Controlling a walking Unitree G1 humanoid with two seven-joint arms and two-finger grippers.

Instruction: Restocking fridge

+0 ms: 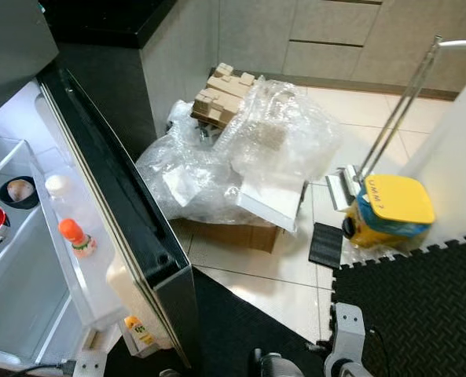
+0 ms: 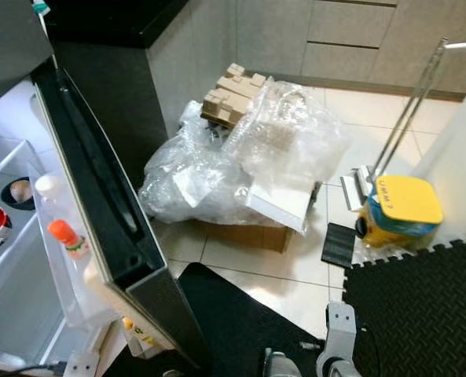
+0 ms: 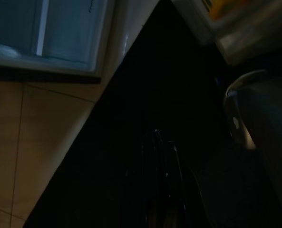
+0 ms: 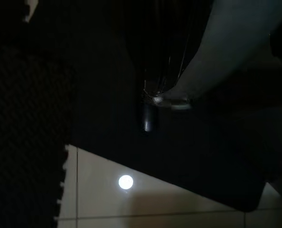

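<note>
I am standing at the open fridge door (image 1: 115, 228), its shelf holding an orange-capped bottle (image 1: 77, 238). Both arms are moving; I cannot tell either end effector's state. Next, probably fetching stock.

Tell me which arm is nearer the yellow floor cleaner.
Right. The right arm sits at the bottom edge, below the yellow floor cleaner. The left arm hangs lower left by the open fridge door, farther off.

Pale glossy floor tiles (image 1: 248, 275) are reflecting light, grey cabinet drawers (image 1: 327, 35) are standing far, black textured foam mats (image 1: 413, 306) are lying near right, a black countertop (image 1: 115, 20) is sitting far left
</note>
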